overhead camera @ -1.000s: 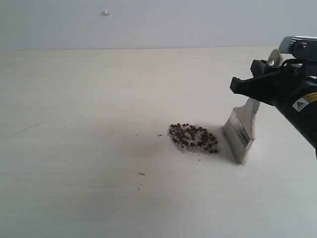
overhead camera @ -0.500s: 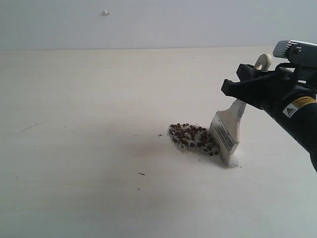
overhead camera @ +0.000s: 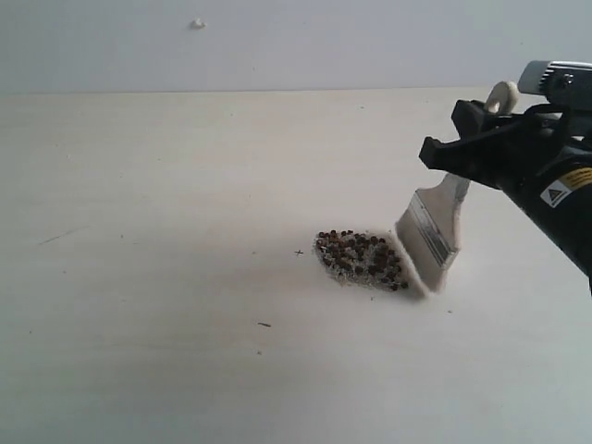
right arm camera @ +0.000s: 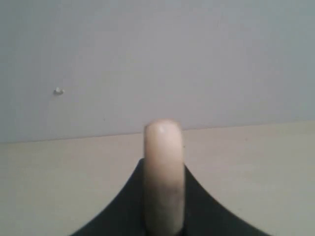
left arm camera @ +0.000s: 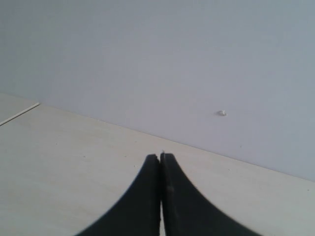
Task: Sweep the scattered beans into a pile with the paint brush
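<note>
The reddish-brown beans lie gathered in one compact pile (overhead camera: 362,259) with whitish crumbs, near the middle of the pale table (overhead camera: 166,277). The paint brush (overhead camera: 430,233) hangs tilted just right of the pile, its cream bristles just above the table beside the pile's right edge. My right gripper (overhead camera: 476,139) is shut on the brush's wooden handle (right arm camera: 163,177), whose rounded end sticks out between the black fingers. My left gripper (left arm camera: 160,158) is shut on nothing, over bare table; it is out of the exterior view.
A grey wall (overhead camera: 296,42) rises behind the table's far edge, with a small white bump (overhead camera: 197,23) on it. A few dark specks (overhead camera: 265,325) mark the tabletop left of the pile.
The brush swept left against the pile's right edge, then lifted slightly and tilted, its bristles still at the pile. The pile looks the same. The left gripper stayed shut and still.
</note>
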{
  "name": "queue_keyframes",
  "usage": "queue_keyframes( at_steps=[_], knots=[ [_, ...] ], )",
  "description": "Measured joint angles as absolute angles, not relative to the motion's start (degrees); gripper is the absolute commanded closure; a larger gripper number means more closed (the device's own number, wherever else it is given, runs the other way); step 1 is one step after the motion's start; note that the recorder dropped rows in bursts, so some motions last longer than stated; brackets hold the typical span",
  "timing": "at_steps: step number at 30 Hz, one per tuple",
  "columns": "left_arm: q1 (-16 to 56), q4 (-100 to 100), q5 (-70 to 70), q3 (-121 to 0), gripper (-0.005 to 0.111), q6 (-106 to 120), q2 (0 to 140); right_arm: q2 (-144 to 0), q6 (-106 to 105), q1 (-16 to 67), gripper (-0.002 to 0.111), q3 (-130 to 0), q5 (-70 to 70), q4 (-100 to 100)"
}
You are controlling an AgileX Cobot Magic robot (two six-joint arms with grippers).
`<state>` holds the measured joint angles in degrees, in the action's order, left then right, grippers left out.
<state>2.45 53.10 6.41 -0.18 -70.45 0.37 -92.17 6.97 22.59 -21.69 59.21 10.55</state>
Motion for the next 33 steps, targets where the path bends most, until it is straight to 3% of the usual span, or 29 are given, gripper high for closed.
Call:
queue_keyframes(
  at_steps=[9, 23, 33],
  knots=[
    [2.45, 53.10, 6.41, -0.18, 0.107, -70.45, 0.37, -85.68, 2.71, 22.59, 0.108, -22.57, 53.24, 13.59],
    [2.45, 53.10, 6.41, -0.18, 0.107, -70.45, 0.37, -82.06, -15.77, 15.81, 0.108, -55.17, -19.92, 14.88],
    [2.45, 53.10, 6.41, -0.18, 0.107, -70.45, 0.37, -83.44, -30.68, 3.38, 0.108, -60.54, -45.44, 27.91]
  ],
)
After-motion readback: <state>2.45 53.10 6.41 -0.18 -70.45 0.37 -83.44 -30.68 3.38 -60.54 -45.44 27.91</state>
